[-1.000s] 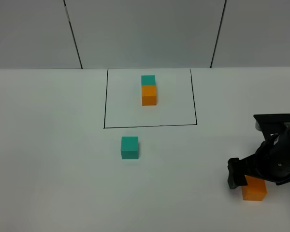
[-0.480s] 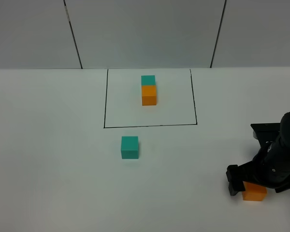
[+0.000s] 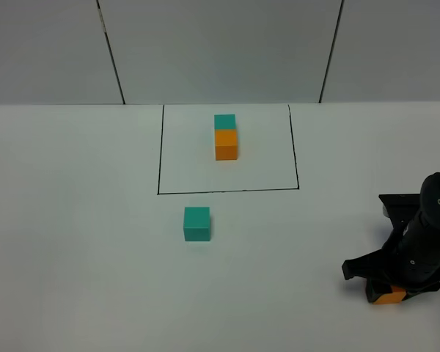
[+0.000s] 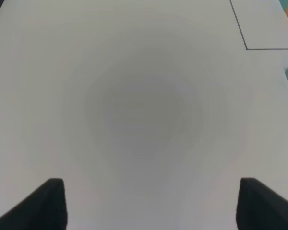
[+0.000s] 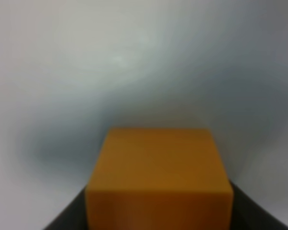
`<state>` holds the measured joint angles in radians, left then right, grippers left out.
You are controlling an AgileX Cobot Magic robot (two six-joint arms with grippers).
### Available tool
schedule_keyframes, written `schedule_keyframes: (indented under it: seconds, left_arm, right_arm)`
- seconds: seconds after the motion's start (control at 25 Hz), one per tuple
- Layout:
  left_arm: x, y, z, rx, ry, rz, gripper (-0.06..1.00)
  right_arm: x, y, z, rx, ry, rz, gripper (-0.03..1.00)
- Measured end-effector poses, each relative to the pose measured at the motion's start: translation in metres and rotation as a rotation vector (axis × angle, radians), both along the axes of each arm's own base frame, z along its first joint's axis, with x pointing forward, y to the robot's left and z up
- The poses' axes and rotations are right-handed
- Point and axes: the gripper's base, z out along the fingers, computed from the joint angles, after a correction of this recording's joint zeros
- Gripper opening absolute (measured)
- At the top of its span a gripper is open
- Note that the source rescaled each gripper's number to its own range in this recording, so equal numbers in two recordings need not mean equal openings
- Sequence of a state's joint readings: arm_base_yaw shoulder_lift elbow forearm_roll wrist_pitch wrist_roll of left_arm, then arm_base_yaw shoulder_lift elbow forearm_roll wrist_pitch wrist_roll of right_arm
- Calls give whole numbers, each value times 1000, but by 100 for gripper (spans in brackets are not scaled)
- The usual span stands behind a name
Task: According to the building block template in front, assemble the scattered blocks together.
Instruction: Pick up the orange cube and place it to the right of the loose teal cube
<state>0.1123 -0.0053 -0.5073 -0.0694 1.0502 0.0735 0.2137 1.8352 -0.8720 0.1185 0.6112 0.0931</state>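
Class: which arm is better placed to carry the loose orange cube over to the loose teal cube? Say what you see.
Right. The right jaws are closed on the orange cube, while the left jaws stand open over bare table, holding nothing.

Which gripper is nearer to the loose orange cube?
Right. The right gripper is shut on the orange cube; the left gripper hangs open above the table, that cube outside its camera's view.

Matt, smooth orange cube point(image 5: 158, 175) and teal cube point(image 3: 196, 224) on a smooth matt white table point(image 3: 73, 257)
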Motion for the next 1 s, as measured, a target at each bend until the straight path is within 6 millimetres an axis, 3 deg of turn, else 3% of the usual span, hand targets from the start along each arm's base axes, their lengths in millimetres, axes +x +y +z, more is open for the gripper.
schedule_keyframes:
  seconds: [0.16, 0.28, 0.4, 0.6, 0.76, 1.0]
  left_arm:
    - [0, 0, 0, 0, 0, 0, 63]
    - [0, 0, 0, 0, 0, 0, 63]
    - [0, 0, 0, 0, 0, 0, 63]
    - [0, 0, 0, 0, 0, 0, 63]
    - [0, 0, 0, 0, 0, 0, 63]
    - [0, 0, 0, 0, 0, 0, 63]
  right_arm:
    - [7, 1, 11, -28, 39, 83, 2]
    - [18, 11, 32, -71, 60, 303, 2]
    - [27, 30, 51, -137, 29, 584, 2]
    - [33, 79, 74, -207, -89, 1039, 2]
    - [44, 112, 71, -216, -108, 1253, 2]
    - [73, 147, 55, -207, -62, 1411, 2]
